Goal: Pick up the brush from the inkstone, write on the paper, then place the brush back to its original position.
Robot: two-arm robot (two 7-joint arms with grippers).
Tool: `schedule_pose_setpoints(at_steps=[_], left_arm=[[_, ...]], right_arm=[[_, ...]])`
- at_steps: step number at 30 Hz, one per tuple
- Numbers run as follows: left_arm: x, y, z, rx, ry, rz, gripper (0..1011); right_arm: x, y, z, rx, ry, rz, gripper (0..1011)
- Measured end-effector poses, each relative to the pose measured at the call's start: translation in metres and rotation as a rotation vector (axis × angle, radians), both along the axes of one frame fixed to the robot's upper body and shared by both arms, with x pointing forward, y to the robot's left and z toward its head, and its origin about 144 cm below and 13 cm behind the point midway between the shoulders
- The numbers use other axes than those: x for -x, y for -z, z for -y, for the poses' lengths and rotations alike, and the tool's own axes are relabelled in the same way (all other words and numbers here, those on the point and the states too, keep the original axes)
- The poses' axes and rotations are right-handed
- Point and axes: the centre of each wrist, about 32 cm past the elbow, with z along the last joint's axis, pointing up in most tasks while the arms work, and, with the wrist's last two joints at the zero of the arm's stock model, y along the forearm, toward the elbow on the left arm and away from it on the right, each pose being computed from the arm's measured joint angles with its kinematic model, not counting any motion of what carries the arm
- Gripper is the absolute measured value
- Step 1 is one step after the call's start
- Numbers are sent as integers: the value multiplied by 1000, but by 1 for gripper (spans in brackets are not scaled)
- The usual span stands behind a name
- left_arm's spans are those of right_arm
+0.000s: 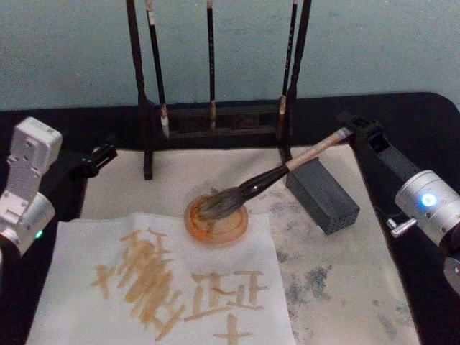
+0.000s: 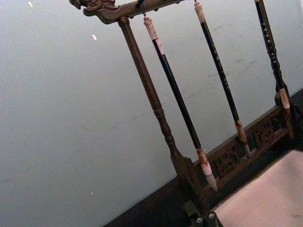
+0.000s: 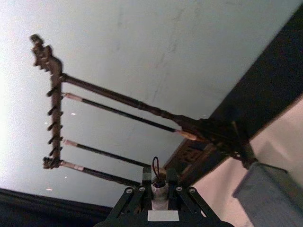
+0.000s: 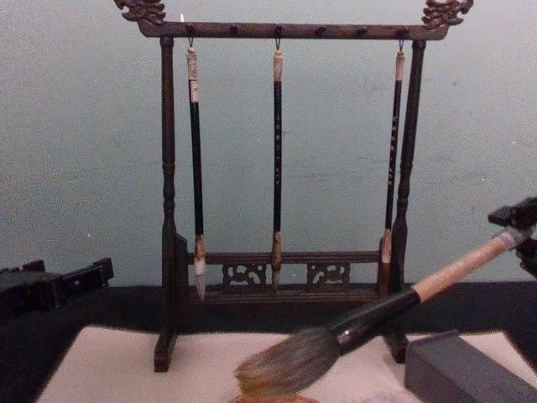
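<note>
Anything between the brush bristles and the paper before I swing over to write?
Nothing visible. Right claw holds the brush by its handle end; bristles rest in the inkstone at the paper's far edge. The grey block sits right of it, off that path. Left claw is parked far left.

Straight ahead of me, a dark wooden brush rack (image 4: 168,168) with carved ends stands upright on the black tabletop (image 1: 402,115), before a pale teal wall (image 1: 72,50). Three thin brushes (image 4: 277,151) hang tips-down from its top rail. A grey rectangular block (image 1: 323,194) lies just beside its right foot.
</note>
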Motion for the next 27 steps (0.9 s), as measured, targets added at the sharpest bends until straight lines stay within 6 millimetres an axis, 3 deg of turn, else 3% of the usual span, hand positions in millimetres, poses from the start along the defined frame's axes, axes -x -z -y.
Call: schedule_pose_setpoints(at_steps=[27], left_arm=[[0,0,0,0,0,0,1002]], right_arm=[[-17,36,14,-12,60,-117,182]])
